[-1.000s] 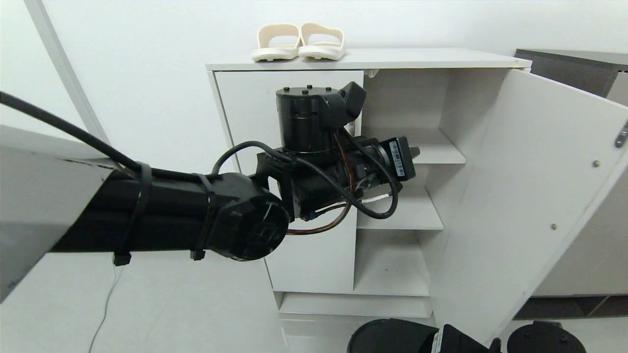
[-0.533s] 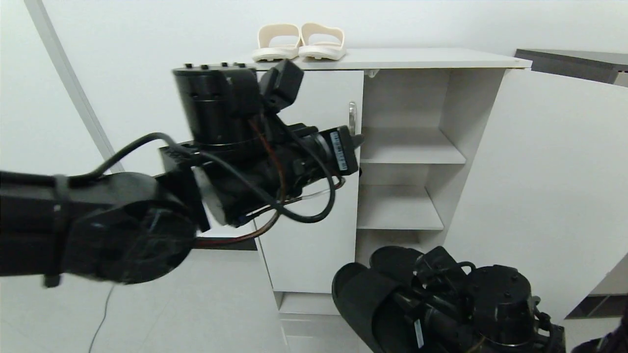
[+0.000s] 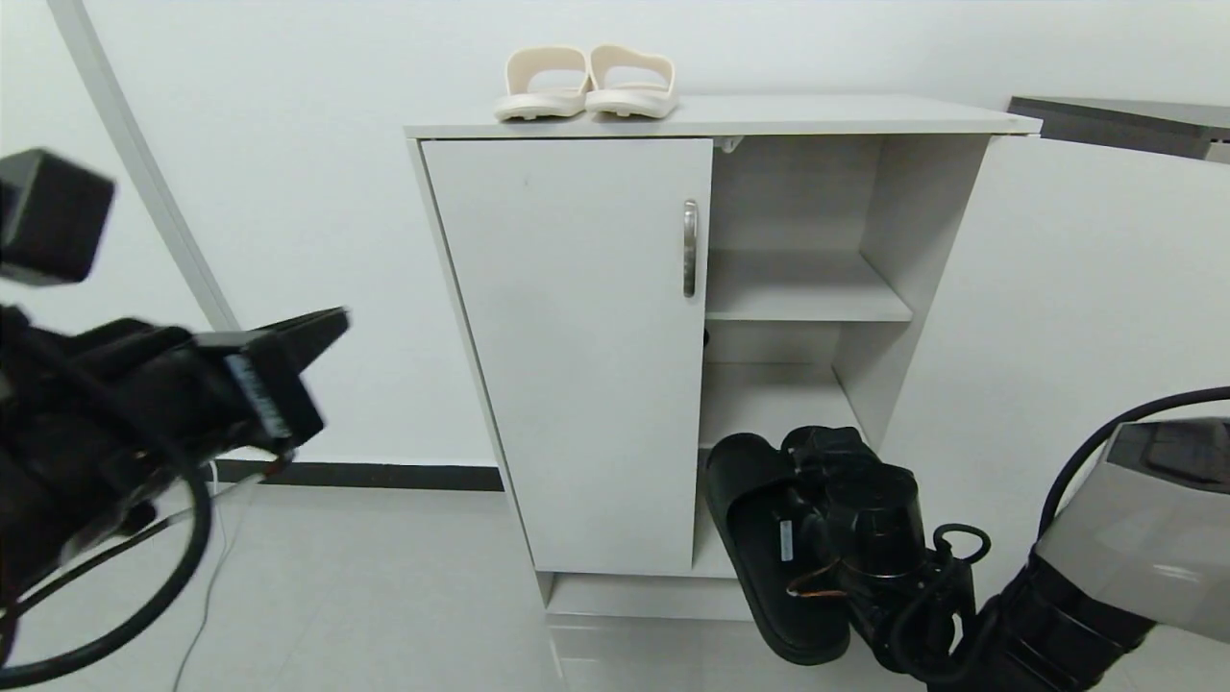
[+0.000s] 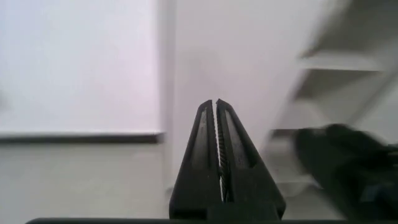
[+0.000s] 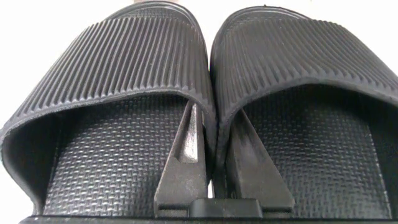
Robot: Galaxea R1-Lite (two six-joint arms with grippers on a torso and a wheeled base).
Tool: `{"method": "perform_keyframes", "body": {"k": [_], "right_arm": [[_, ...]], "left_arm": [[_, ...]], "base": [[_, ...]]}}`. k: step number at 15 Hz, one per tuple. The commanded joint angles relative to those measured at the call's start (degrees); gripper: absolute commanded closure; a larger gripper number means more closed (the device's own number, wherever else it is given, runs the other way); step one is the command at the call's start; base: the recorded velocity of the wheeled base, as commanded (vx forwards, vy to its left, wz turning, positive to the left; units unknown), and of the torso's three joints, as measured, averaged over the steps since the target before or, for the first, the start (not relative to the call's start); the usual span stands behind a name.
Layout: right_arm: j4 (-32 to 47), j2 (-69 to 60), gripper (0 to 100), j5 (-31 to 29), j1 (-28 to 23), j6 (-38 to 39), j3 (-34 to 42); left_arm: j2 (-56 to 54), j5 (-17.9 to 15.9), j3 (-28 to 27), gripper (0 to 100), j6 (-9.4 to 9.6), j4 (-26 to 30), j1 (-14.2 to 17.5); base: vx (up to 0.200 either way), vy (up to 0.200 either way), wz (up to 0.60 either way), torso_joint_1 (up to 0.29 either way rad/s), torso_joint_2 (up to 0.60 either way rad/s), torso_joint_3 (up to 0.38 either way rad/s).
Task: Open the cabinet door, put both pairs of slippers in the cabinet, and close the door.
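Right gripper (image 5: pixel 216 121) clamps the pair of black slippers (image 5: pixel 124 81) by their 2 touching strap walls, just before the open shelves (image 3: pixel 783 408) of the cabinet (image 3: pixel 817 113). We advise entering level, toes first, and releasing only once both soles rest. Left gripper (image 4: pixel 216 124), clenched and empty, hangs well aside; the beige slippers (image 3: pixel 586 82) sit above, on the cabinet top.

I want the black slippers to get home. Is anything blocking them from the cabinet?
Nothing visible does. The right gripper holds the black slippers before the open cabinet, whose shelves look bare. The closed left door sits beside that opening.
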Motion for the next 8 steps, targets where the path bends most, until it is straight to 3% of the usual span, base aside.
{"method": "perform_keyframes", "body": {"k": [1,3,5,8], "right_arm": [[-0.5,1.1,100,-0.1,-0.8,0.0,-0.8],[-0.9,1.0,100,-0.2,-0.8,0.0,-0.9],[-0.9,1.0,100,-0.2,-0.8,0.0,-0.8],[-0.9,1.0,100,-0.2,-0.7,0.0,-0.6]], "left_arm": [[-19.4,4.1,14.7,100,1.57,1.7,14.4],[-29.9,5.0,22.1,100,1.65,3.0,23.9],[-38.0,4.7,27.3,100,2.71,7.6,29.5],[-50.3,4.4,32.6,100,4.03,16.3,30.4]], "base": [[0.000,0.000,0.00,0.000,0.00,0.000],[0.000,0.000,0.00,0.000,0.00,0.000],[0.000,0.000,0.00,0.000,0.00,0.000],[0.000,0.000,0.00,0.000,0.00,0.000]]}}
